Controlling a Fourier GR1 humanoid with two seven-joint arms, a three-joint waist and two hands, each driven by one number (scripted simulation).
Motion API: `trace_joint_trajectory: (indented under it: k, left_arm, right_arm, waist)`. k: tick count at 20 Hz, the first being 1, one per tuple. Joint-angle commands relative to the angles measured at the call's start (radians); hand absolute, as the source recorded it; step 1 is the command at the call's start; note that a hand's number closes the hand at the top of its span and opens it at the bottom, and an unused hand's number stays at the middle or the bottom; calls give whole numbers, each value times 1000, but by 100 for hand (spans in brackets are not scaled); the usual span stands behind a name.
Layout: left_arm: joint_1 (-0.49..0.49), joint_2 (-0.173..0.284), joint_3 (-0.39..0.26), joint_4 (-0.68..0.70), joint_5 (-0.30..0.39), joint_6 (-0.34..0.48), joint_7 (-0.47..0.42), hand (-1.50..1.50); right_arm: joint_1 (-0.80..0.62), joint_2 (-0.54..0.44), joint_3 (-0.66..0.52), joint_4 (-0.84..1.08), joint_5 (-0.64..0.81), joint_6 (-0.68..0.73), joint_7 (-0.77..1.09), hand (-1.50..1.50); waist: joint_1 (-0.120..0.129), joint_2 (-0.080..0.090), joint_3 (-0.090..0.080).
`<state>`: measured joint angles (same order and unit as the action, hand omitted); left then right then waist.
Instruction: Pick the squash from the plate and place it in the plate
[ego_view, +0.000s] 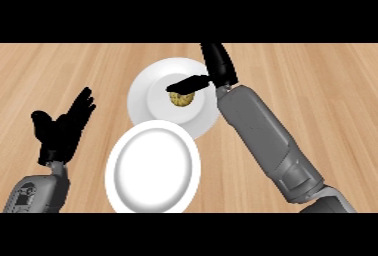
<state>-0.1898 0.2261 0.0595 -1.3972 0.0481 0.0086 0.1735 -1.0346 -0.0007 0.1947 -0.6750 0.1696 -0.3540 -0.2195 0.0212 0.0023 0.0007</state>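
Note:
A small yellowish squash (181, 99) lies in the middle of the far white plate (151, 80). My right hand (214, 67) reaches over that plate from the right; its thumb lies just above the squash and its other fingers stretch upward past the plate's rim. I cannot tell whether the hand touches the squash. A second white plate (153, 167) stands nearer to me, overlapping the far plate's lower edge, with nothing in it. At the left my left hand (63, 127) rests open, fingers up, apart from both plates.
The wooden counter (310, 75) stretches around both plates. My right forearm (262, 135) runs diagonally from the lower right up to the far plate, passing right of the near plate.

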Motion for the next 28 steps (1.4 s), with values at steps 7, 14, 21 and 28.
trace_joint_trajectory:
  k: [7, 14, 21, 28]
  left_arm:
    - [29, -31, -14, 6, -17, 2, -22, 0]
    - [19, -19, 17, -8, -20, -7, -21, 0]
    - [18, -14, 36, -14, -13, -23, -15, 0]
    - [16, -37, 28, -12, -30, -14, -10, 0]
  right_arm:
    - [16, -2, -125, -12, -199, 270, 68, -150]
    - [65, -71, -179, 1, -176, 322, -57, -150]
    - [146, -164, -201, 6, -154, 400, -121, -150]
    - [112, -200, -240, 128, -120, 400, -180, -150]
  waist:
    - [-10, 1, -1]
    - [-11, 0, -1]
    - [-14, -1, -1]
    - [-11, 0, -1]
